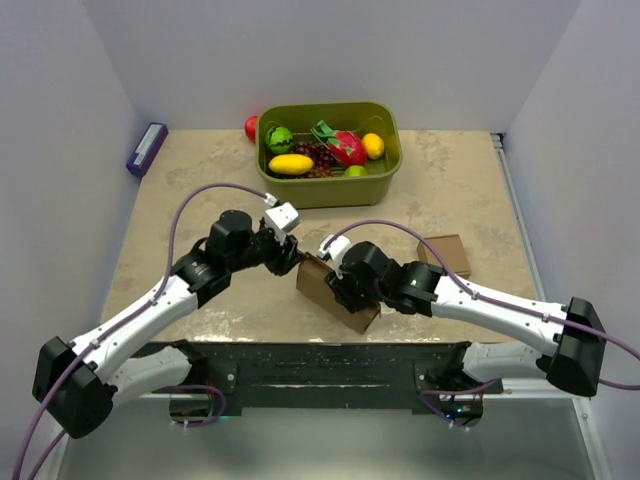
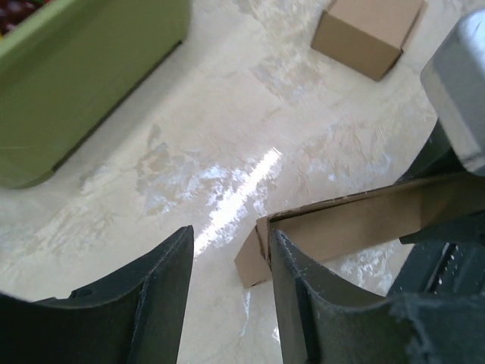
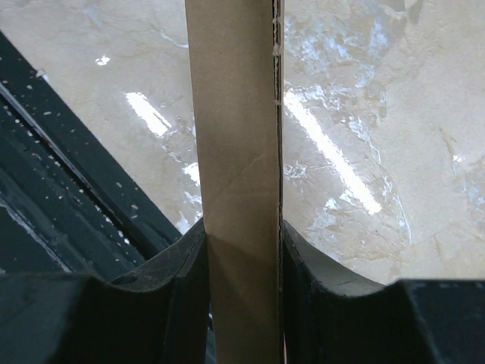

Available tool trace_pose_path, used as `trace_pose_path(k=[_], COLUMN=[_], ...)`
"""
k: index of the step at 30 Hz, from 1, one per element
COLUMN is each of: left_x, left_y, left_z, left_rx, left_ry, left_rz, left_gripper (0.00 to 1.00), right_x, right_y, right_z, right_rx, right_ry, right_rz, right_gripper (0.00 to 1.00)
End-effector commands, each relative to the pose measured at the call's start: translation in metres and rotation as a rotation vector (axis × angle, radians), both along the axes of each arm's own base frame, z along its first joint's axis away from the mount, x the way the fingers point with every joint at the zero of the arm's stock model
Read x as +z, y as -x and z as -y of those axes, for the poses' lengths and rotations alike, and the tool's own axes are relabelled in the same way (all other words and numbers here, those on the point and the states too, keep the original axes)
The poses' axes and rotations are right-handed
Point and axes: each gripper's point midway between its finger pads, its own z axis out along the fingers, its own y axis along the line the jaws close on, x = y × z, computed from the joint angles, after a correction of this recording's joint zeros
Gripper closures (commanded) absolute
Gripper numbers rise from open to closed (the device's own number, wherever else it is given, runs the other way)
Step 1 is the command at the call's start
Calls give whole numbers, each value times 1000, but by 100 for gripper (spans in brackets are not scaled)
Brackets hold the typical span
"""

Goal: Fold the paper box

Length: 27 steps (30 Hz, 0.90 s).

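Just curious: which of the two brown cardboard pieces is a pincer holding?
The larger paper box, clamped in the right pincer; the small cube sits apart, untouched.

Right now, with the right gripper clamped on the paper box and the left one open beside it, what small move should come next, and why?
Probably slide the left gripper sideways so the paper box edge sits between its fingers, then close. Its gap is empty, with the cardboard corner just beside one finger, while the right gripper pinches a panel.
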Motion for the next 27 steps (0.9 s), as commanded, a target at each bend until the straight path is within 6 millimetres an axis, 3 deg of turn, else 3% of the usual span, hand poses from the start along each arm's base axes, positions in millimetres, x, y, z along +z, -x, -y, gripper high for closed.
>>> trace_pose_path(k=[1,12,21,27], left_x=[7,-2,-8,-7], left_y=[15,8,7,9], left_z=[20,21,15,17], left_rx=[-183,-156,-130,-139], left_ry=[14,15,-10,7], left_rz=[-2,-1,-3,-13], left_gripper=[51,55,70,92], right_x=[20,16,15,11], right_y=[-1,-1,-2,-4], right_z=[-14,-12,-12,-9], right_rx=[54,54,50,35], right_ry=[-75,-62,-58,-37], right_rz=[25,18,21,24], right_gripper=[81,80,80,80])
